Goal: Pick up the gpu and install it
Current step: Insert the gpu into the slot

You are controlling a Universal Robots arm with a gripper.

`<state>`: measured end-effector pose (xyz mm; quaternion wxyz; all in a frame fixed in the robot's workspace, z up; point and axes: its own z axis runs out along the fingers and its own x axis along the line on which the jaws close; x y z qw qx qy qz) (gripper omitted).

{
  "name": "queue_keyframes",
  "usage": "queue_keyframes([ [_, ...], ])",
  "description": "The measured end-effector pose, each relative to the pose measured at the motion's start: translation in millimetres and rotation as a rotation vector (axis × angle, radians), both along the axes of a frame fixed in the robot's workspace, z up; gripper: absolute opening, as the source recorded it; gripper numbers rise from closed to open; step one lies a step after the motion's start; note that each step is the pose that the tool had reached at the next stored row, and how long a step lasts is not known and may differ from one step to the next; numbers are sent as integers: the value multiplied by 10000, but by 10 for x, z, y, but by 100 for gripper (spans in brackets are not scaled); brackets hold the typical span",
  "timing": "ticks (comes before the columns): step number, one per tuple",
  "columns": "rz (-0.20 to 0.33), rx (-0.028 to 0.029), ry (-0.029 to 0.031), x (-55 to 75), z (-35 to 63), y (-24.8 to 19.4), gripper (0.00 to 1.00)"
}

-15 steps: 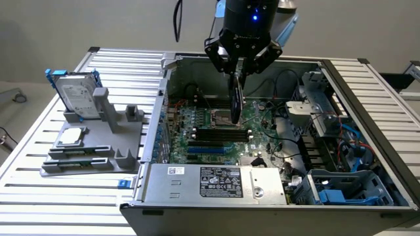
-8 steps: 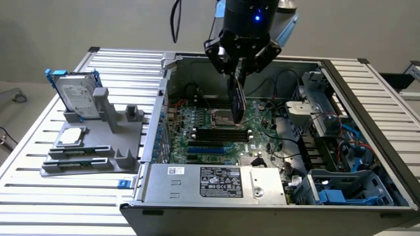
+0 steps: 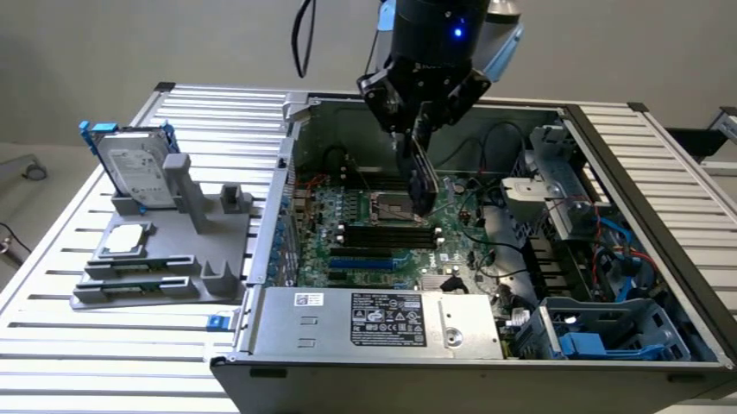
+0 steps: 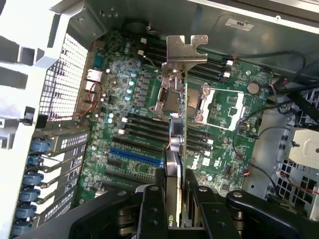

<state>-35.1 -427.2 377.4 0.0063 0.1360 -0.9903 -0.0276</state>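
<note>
Transport step: my pincer [image 3: 419, 121] grips the gpu [image 4: 174, 149], which hangs beneath it. Seating, I judge, demands alignment with the blue slot [image 4: 135, 157] below.

Soft, even light fills the exterior view; the computer case [image 3: 345, 384] is shaded inside; a blue lamp [image 3: 458, 33] glows above it; in the wrist view the case wall [image 4: 35, 45] washes out white; the bracket of the gpu [image 4: 185, 52] gleams.

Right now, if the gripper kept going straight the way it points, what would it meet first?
Probably the green motherboard in the open computer case, near its silver processor socket; the thin green gpu with silver bracket, clamped in the gripper, would touch first. Depth is unclear.
</note>
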Motion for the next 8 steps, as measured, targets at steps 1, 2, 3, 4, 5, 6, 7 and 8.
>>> queue_keyframes([
  [1, 185, -1, 0, 0, 0, 0, 26],
  [2, 359, 0, 0, 0, -1, 0, 26],
  [3, 556, 0, 0, 0, -2, 0, 26],
  [4, 735, 0, 0, 0, -3, 0, 26],
  [5, 916, 0, 0, 0, -4, 0, 26],
  [6, 1094, 1, 0, 0, -5, 0, 26],
  [7, 1275, 0, 0, 0, -5, 0, 26],
  [8, 1455, 0, 0, 0, -6, 0, 26],
])
